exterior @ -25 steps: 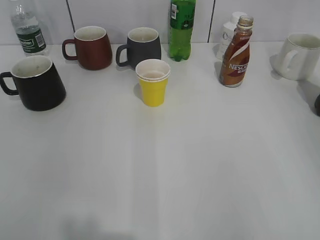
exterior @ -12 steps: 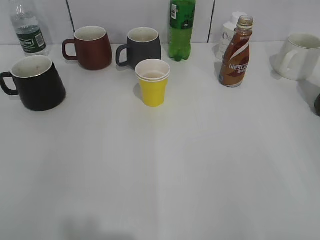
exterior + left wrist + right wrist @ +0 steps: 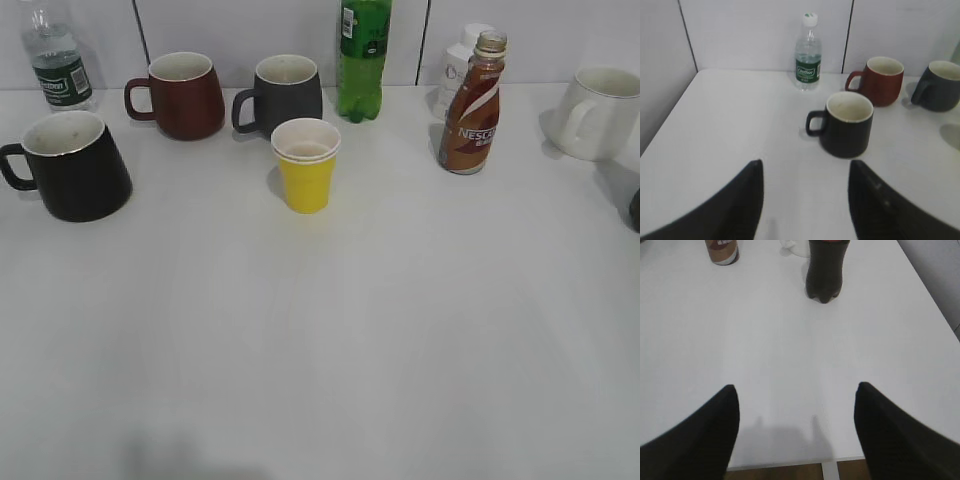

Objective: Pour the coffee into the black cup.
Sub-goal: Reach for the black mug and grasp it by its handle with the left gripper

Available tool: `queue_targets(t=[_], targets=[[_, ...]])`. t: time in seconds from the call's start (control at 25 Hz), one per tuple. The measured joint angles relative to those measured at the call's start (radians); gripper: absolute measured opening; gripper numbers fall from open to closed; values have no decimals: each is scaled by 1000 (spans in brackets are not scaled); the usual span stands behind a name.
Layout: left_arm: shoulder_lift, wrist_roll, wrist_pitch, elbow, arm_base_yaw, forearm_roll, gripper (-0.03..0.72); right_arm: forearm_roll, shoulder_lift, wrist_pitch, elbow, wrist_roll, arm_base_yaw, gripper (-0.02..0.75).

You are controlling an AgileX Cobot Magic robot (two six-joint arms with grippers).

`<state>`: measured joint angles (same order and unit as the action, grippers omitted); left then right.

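Though apart, one coffee [image 3: 472, 110], one black cup [image 3: 75, 170]

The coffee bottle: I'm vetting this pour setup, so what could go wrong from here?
The coffee bottle stands uncapped, close by a small white bottle, so a clumsy grasp might spill it or knock its neighbour. It stands far across the table from the black cup, with a yellow cup between; a carry could clip that.
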<state>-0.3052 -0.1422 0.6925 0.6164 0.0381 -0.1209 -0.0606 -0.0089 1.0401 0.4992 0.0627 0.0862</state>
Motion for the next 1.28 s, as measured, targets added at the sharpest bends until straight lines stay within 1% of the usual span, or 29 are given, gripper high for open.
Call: queue_targets(t=[0.12, 0.36, 0.56, 0.76, 0.88, 1.16, 1.28], targets=[[-112, 19, -150, 0, 0, -1, 452, 0, 0, 0, 0, 0, 0, 561], [-341, 36, -474, -19, 4, -3, 456, 0, 0, 0, 0, 0, 0, 561], [-548, 37, -761, -123, 9, -13, 456, 0, 0, 0, 0, 0, 0, 561], [-685, 37, -973, -229, 9, -8, 456, 0, 0, 0, 0, 0, 0, 561], [-758, 37, -1040, -258, 9, 16, 456, 0, 0, 0, 0, 0, 0, 561], [-923, 37, -1117, -260, 9, 24, 454, 0, 0, 0, 0, 0, 0, 561], [-974, 37, -1179, -260, 9, 26, 442, 0, 0, 0, 0, 0, 0, 561]])
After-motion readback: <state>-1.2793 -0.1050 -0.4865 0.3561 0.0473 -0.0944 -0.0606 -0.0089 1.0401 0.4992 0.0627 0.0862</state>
